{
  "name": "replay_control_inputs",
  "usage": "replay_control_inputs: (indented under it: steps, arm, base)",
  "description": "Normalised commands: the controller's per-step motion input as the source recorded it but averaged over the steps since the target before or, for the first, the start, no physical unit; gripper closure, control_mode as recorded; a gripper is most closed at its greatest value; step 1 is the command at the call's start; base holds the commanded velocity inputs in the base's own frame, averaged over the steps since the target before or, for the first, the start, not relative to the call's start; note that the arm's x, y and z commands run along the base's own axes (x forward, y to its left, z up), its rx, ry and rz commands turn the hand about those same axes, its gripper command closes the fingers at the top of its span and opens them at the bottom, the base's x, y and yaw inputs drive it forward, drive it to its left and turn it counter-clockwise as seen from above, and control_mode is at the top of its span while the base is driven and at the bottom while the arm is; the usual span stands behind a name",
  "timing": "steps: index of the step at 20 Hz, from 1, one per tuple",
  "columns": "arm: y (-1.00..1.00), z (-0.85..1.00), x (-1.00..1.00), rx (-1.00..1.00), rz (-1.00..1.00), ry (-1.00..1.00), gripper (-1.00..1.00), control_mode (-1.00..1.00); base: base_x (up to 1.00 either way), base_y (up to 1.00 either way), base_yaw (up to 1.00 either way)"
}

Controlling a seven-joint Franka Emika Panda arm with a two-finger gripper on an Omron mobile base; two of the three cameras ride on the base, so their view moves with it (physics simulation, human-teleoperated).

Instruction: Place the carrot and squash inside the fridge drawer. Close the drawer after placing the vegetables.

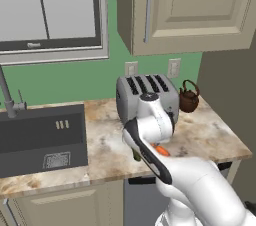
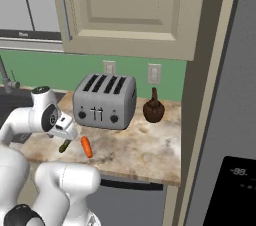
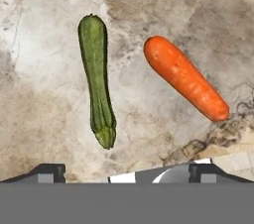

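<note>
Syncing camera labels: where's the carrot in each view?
Left base view: carrot low centre, peeking from behind the arm, on the counter.
Right base view: lower left, before the toaster.
Hand view: right of centre.
Shared landmark: squash beside it.

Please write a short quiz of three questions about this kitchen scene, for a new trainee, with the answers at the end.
1. True or false: the carrot and the squash touch each other on the counter.
2. What stands right of the toaster, seen from the right base view? A) a kettle B) a pan C) a mug
3. Fill in: the gripper hangs above the vegetables with its jaws ____.

Key:
1. False; they lie apart, bare counter between them.
2. A; the dark brown kettle.
3. Open; it holds nothing.
</note>
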Motion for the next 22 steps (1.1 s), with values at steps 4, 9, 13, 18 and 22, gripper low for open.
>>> replay_control_inputs:
  steps: [4,9,13,18,22]
  arm:
    - [0.38,-0.27,0.28,0.0,0.0,0.02,-1.0,-1.0]
    - [0.01,-0.29,0.08,0.0,0.0,0.0,-1.0,-1.0]
    - [0.06,-0.28,0.16,0.0,0.0,0.02,-1.0,-1.0]
    - [0.08,-0.27,0.17,0.0,0.0,0.03,-1.0,-1.0]
    - [0.03,-0.22,0.19,0.0,0.0,0.01,-1.0,-1.0]
  base:
    - [0.0,0.0,0.0]
    - [0.0,0.0,0.0]
    - [0.0,0.0,0.0]
    - [0.0,0.0,0.0]
    - [0.0,0.0,0.0]
